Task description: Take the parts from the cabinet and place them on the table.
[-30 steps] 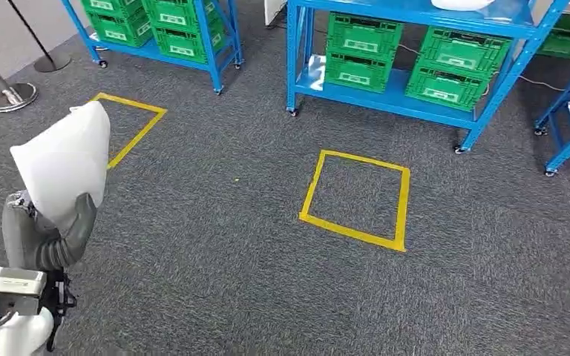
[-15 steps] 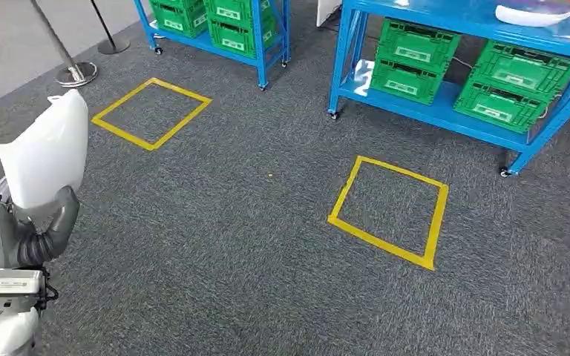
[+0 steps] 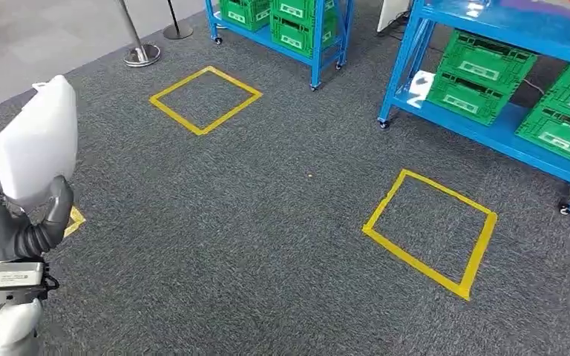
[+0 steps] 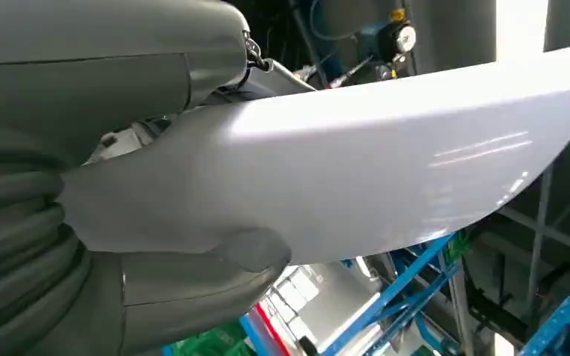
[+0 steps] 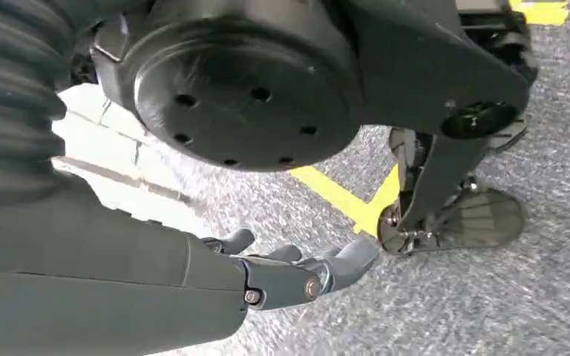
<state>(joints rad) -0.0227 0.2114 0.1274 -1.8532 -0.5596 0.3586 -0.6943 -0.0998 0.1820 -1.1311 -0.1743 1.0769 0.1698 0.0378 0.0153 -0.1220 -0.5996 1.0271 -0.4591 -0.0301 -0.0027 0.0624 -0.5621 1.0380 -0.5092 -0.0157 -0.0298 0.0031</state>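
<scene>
- Over the grey carpet (image 3: 252,245), your left hand (image 3: 26,226) grasps the white part (image 3: 33,141) upright, probably to carry it safely.
- Your right hand (image 5: 297,274) hangs released, fingers apart, holding nothing.

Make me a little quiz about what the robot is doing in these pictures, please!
1. True or false: the left hand grips the smooth white curved plastic part.
2. What colour are the slotted plastic crates on the blue metal shelf racks? A red, B green, C black.
3. Fill in: the squares of tape on the grey carpet floor are ____.

Key:
1. True; the thick thumb wraps the part's lower end.
2. B.
3. Yellow.
</scene>
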